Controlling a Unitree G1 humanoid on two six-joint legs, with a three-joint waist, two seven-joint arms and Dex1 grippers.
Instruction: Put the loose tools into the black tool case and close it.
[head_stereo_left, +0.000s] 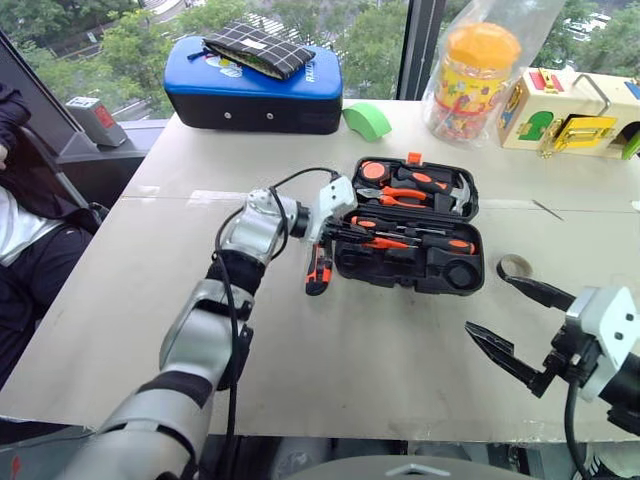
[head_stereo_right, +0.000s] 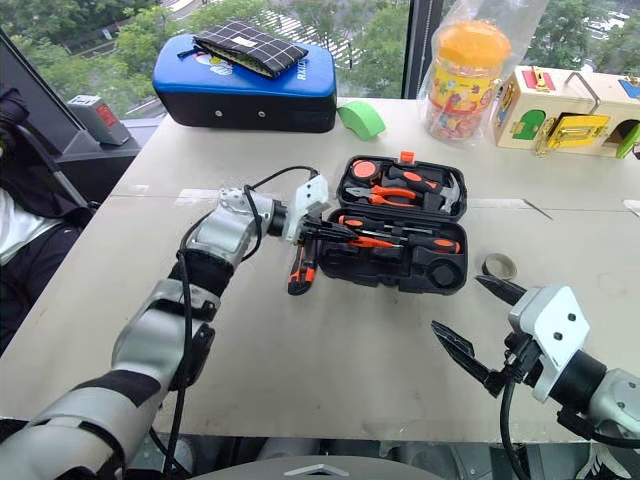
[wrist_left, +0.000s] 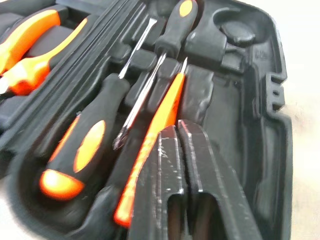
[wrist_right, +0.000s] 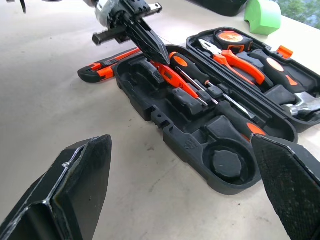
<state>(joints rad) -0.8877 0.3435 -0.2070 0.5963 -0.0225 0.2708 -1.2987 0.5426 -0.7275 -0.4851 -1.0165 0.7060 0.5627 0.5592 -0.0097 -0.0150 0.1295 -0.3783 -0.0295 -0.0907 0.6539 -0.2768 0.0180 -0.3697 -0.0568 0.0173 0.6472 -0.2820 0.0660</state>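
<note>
My right claw (wrist_right: 180, 192) stands wide apart in the foreground. Beyond it, the open black tool case (wrist_right: 200, 135) lies on the surface (wrist_right: 55, 105), screwdrivers (wrist_right: 200, 77) in its near half. My left claw (wrist_right: 162, 56), closed, tips into the case beside the utility knife (wrist_right: 107, 67).

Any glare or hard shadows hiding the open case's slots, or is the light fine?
Left eye view: even window daylight on the table, soft shadows only, slots of the black tool case readable. Left wrist view: the shut left end effector throws no heavy shadow over the thin orange screwdriver. Right wrist view: table bright, no glare on the case.
</note>
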